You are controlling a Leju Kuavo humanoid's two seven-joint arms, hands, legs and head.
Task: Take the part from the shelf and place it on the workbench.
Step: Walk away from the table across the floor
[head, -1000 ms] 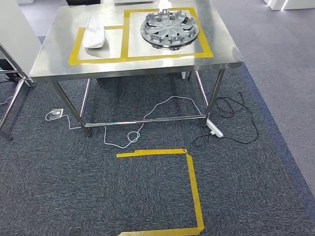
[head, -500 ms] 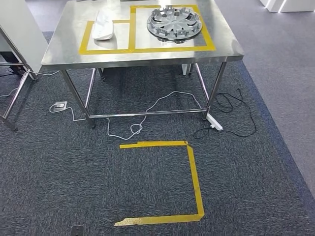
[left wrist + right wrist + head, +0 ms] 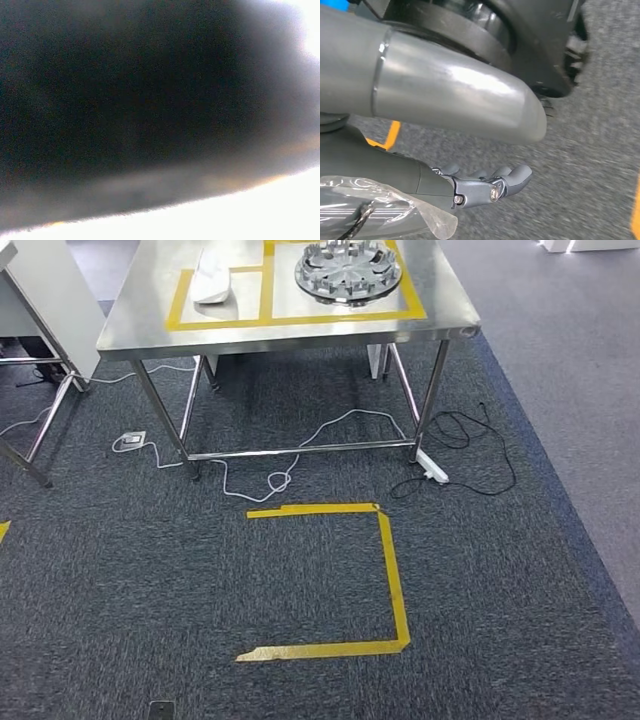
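While the right hand (image 3: 486, 187) hangs empty, fingers loosely extended, open carpet (image 3: 317, 580) fronts the workbench (image 3: 287, 335) edge

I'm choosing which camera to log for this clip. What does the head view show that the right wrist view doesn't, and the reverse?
Head view alone: the steel workbench carrying a wheel cover and a white part, with cables beneath. Right wrist view alone: the right hand, empty, fingers nearly straight. Both share the dark carpet and yellow floor tape.
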